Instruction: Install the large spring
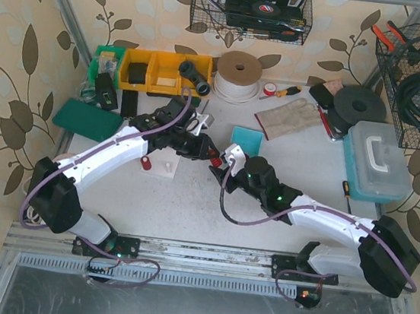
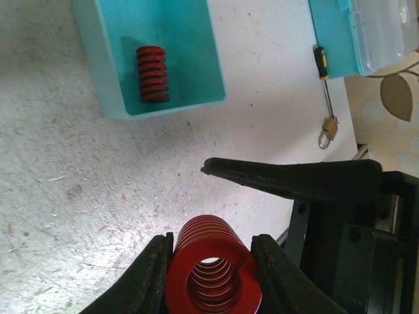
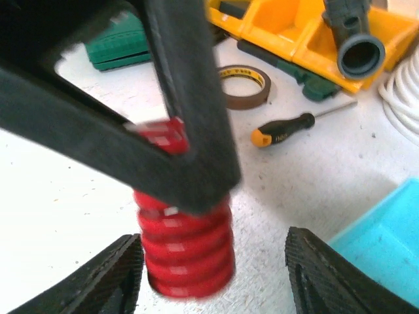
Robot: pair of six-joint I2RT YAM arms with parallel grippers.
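My left gripper (image 2: 211, 241) is shut on the large red spring (image 2: 211, 275), which I see end-on between its fingers. In the top view the left gripper (image 1: 199, 149) meets my right gripper (image 1: 221, 167) at the table's middle, with the spring (image 1: 214, 160) between them. In the right wrist view the spring (image 3: 186, 252) hangs below the left gripper's black fingers (image 3: 190, 98). My right gripper (image 3: 216, 275) is open, its pads either side of the spring and apart from it. A smaller red spring (image 2: 152, 73) lies in the teal tray (image 2: 196, 59).
A white block (image 1: 169, 169) and a small red part (image 1: 146, 162) lie left of the grippers. Yellow bins (image 1: 155, 71), a tape roll (image 3: 245, 86), a screwdriver (image 3: 288, 127), gloves (image 1: 291, 117) and a teal case (image 1: 376, 162) stand around. A padlock (image 2: 329, 129) lies near the case.
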